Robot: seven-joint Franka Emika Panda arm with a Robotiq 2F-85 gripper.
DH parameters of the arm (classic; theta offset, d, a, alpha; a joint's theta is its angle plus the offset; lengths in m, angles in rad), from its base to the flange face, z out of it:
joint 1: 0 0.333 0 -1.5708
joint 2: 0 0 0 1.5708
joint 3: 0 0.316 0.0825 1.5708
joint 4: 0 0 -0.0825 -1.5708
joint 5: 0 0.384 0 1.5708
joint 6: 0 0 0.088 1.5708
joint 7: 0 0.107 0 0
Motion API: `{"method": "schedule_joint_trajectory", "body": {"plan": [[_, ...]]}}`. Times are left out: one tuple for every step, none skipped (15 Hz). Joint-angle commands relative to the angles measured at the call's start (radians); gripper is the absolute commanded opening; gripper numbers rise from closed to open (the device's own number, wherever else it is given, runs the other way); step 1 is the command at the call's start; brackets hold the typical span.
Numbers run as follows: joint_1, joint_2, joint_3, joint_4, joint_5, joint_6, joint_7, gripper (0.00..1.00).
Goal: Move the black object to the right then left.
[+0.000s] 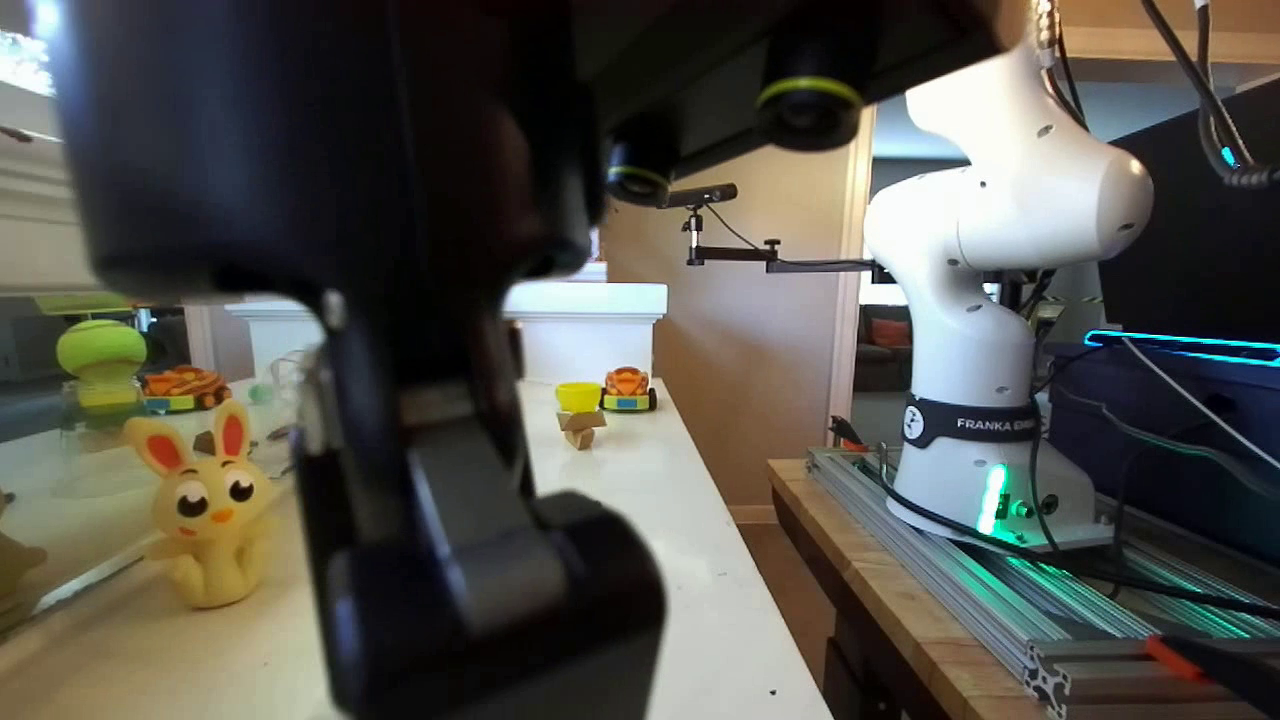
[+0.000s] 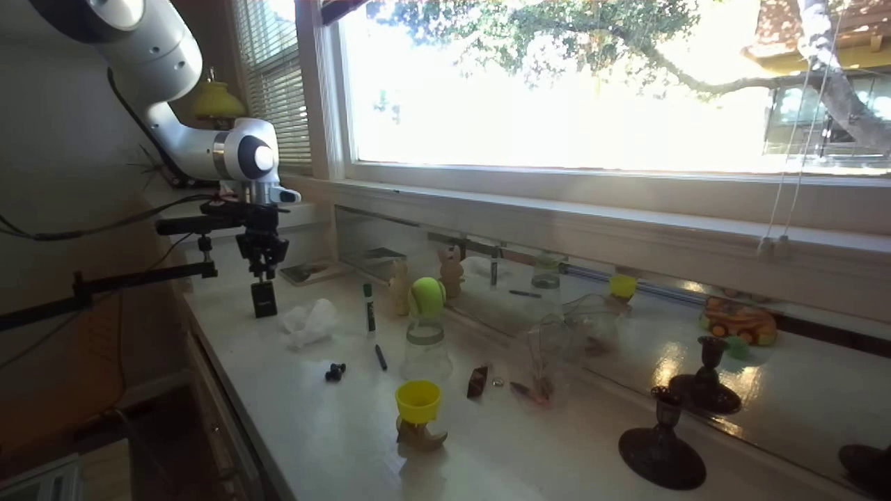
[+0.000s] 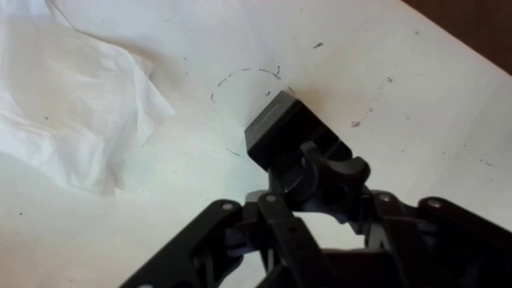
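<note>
wrist view, staring almost straight down: the black box (image 3: 291, 132) is just ahead of the fingers (image 3: 276, 210), set askew to them, with a crumpled white tissue (image 3: 76, 112) near it but not touching and the outer edge of the worktop (image 3: 424, 120) passing on the opposite side. in an exterior view the end effector (image 2: 263, 277) hangs directly above the box, which is upright. its fingers stand close together and look to me clamped on the box's top end, though it's black on black there, so i can't swear to the contact, nor to whether the base rests on the worktop. in an exterior view with a rabbit toy (image 1: 210, 515) off to the side, the grip is too blurred to settle it. i'd say the sideways carry is the step in hand; whether it's the rightward leg or the leftward one, i can't tell. next, to my mind, comes letting go, with the box low and upright. going towards the tissue, it should stop short or it may push into it; going the opposite way, there's that edge to mind.
</note>
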Motion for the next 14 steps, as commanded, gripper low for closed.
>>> {"method": "schedule_joint_trajectory", "body": {"plan": [[-0.012,-0.087,-0.004,-0.099,0.020,0.029,0.038,0.12],[-0.016,-0.093,-0.005,-0.107,0.016,0.028,0.037,0.12],[-0.020,-0.099,-0.004,-0.116,0.016,0.033,0.036,0.12],[-0.025,-0.103,-0.004,-0.124,0.016,0.042,0.031,0.12],[-0.029,-0.106,-0.005,-0.130,0.016,0.049,0.032,0.12],[-0.033,-0.109,-0.005,-0.140,0.017,0.060,0.032,0.12],[-0.037,-0.111,-0.006,-0.149,0.014,0.074,0.033,0.12],[-0.040,-0.114,-0.007,-0.157,0.013,0.086,0.033,0.12],[-0.043,-0.115,-0.008,-0.162,0.012,0.100,0.032,0.12],[-0.045,-0.117,-0.008,-0.166,0.013,0.109,0.032,0.51],[-0.045,-0.119,-0.008,-0.165,0.011,0.109,0.035,0.63],[-0.045,-0.122,-0.005,-0.164,0.015,0.108,0.029,0.68],[-0.042,-0.127,0.000,-0.154,0.015,0.096,0.025,0.76],[-0.042,-0.132,0.005,-0.147,0.019,0.083,0.018,0.82]]}}
